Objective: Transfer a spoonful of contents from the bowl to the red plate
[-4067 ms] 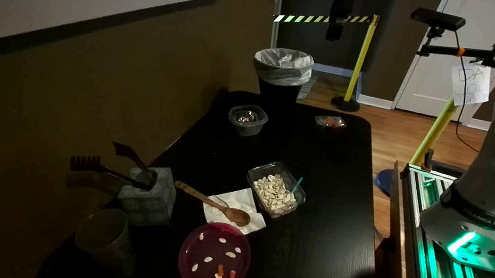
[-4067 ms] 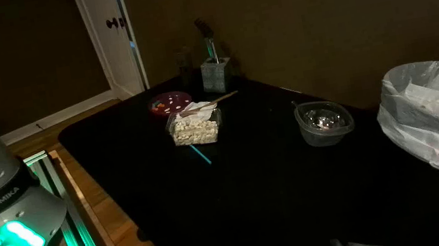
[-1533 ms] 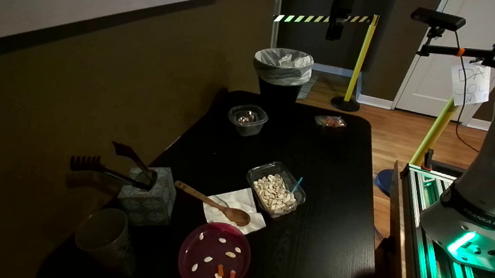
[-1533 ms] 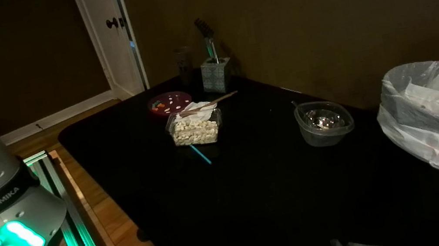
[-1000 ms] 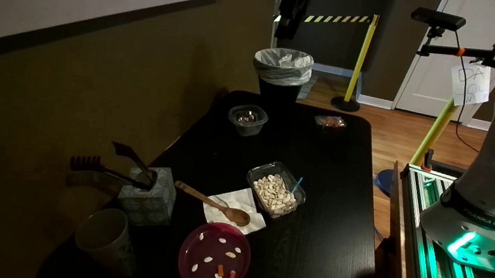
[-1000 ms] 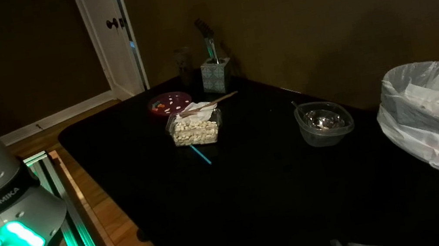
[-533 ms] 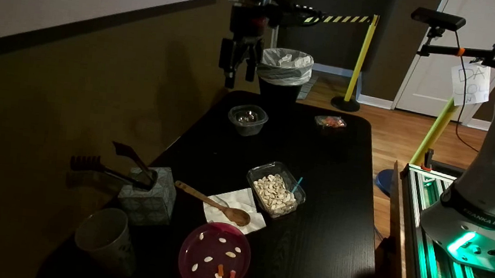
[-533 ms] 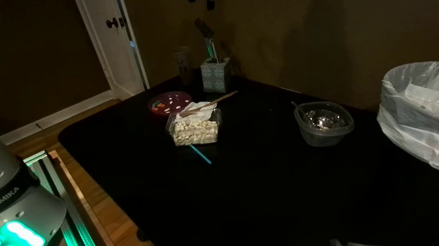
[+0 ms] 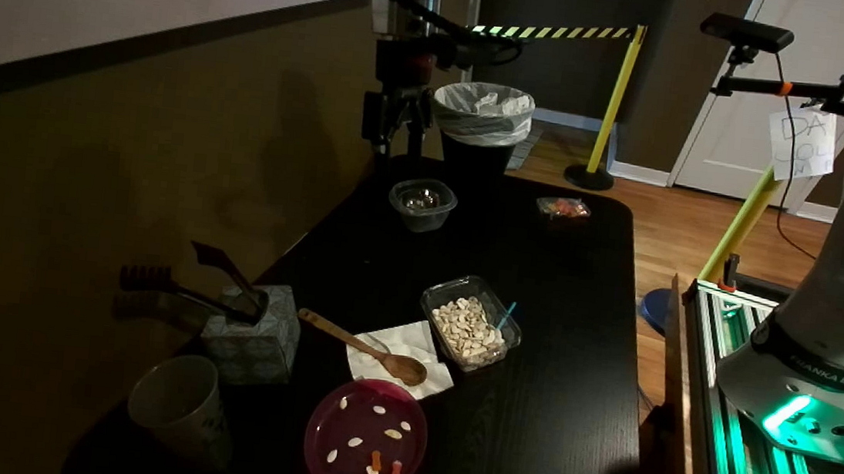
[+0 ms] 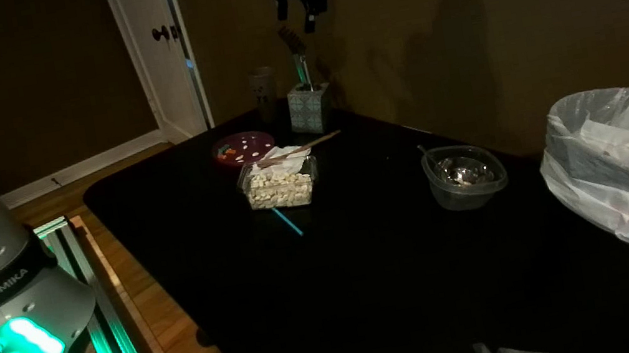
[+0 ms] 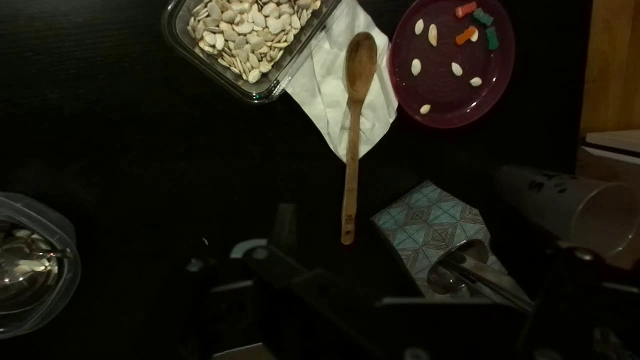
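Observation:
The red plate (image 9: 342, 424) lies at the near end of the table with several white seeds and several coloured gummies; it also shows in the wrist view (image 11: 445, 95). A clear plastic bowl (image 9: 423, 222) with a few seeds and a shiny spoon inside stands farther back; its rim shows in the wrist view (image 11: 70, 260). A clear rectangular container (image 11: 257, 95) holds many pale seeds. A wooden spoon (image 11: 361, 65) rests on a white napkin (image 11: 320, 100) between container and plate. My gripper (image 9: 399, 150) is open, empty and high above the table; it also shows in an exterior view (image 10: 296, 23).
A patterned tissue box (image 9: 250, 344) holding dark utensils stands by the wall, with a tall cup (image 9: 177, 407) beside it. A bin with a white liner (image 9: 482, 123) stands at the table's far end. A candy packet (image 9: 564, 207) lies near the far edge. A blue stick (image 10: 287, 222) shows by the container.
My gripper has come into one exterior view from the top. It has moved towards the wall and down. The things on the table have not moved.

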You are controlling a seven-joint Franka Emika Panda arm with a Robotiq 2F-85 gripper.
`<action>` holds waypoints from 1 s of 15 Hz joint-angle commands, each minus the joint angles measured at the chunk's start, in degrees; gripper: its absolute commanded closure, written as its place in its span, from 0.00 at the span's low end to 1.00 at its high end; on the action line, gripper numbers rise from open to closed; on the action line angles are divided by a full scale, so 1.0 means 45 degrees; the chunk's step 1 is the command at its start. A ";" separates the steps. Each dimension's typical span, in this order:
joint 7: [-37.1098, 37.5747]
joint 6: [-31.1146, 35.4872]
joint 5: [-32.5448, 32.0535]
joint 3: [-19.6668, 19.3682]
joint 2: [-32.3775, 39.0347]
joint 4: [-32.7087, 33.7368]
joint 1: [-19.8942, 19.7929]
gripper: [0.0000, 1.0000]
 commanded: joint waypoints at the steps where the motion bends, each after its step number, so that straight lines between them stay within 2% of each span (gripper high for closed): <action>1: 0.1023 0.1116 0.0262 0.0062 0.0714 0.0093 0.0055 0.00; 5: 0.3253 0.3921 -0.0189 0.0187 0.2179 -0.0148 0.0792 0.00; 8: 0.5252 0.6066 -0.0954 -0.0143 0.3322 -0.0220 0.1642 0.00; 10: 0.6313 0.4357 -0.1299 -0.0361 0.4222 0.0467 0.1978 0.00; 11: 0.5379 0.5227 -0.0951 -0.0068 0.3494 -0.0186 0.1667 0.00; 15: 0.5487 0.5288 -0.0992 -0.0094 0.3683 -0.0127 0.1744 0.00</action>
